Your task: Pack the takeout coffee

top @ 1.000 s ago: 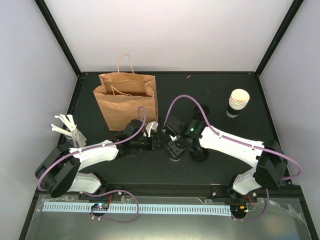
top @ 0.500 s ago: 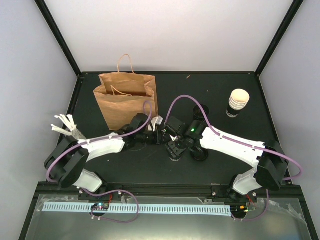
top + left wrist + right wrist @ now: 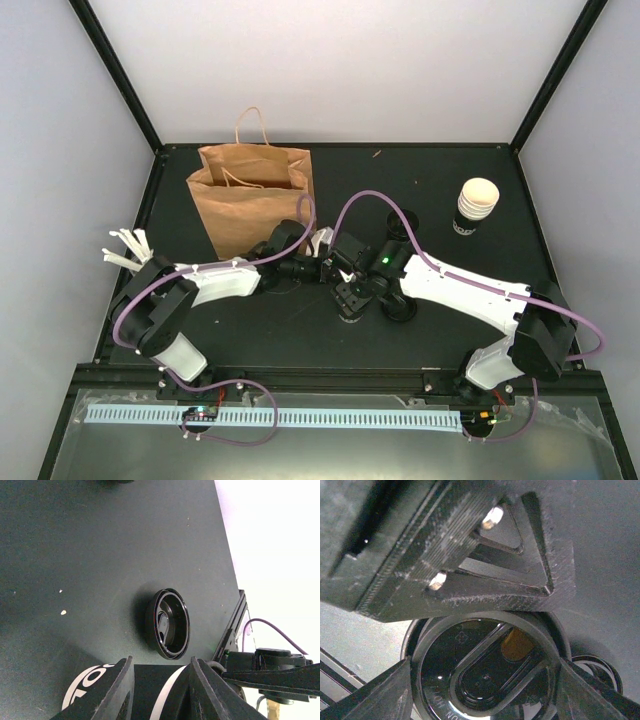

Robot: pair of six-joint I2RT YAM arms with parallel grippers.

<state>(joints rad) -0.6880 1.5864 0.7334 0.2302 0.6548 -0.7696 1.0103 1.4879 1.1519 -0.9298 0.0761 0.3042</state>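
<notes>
The takeout coffee (image 3: 145, 692), a small black cup with white print, sits between the fingers of my right gripper, and my left fingers are apart over it. In the top view my left gripper (image 3: 325, 270) meets my right gripper (image 3: 350, 297) at the table's middle, and the cup is hidden under them. My right gripper (image 3: 485, 672) is closed across a black lid (image 3: 445, 650) marked HOT, its fingers touching the rim on both sides. The lid lies over the cup's mouth. One left finger (image 3: 520, 575) stands just above it.
A brown paper bag (image 3: 250, 200) stands open at the back left. A stack of cups (image 3: 477, 205) is at the back right. A loose black lid (image 3: 167, 624) lies beside the grippers, and a black cup (image 3: 398, 228) stands behind them. White cutlery (image 3: 130, 255) lies at the far left.
My left arm has swung its elbow in, and its gripper has shifted a little back and to the right, toward the right gripper. The right arm has stayed put.
</notes>
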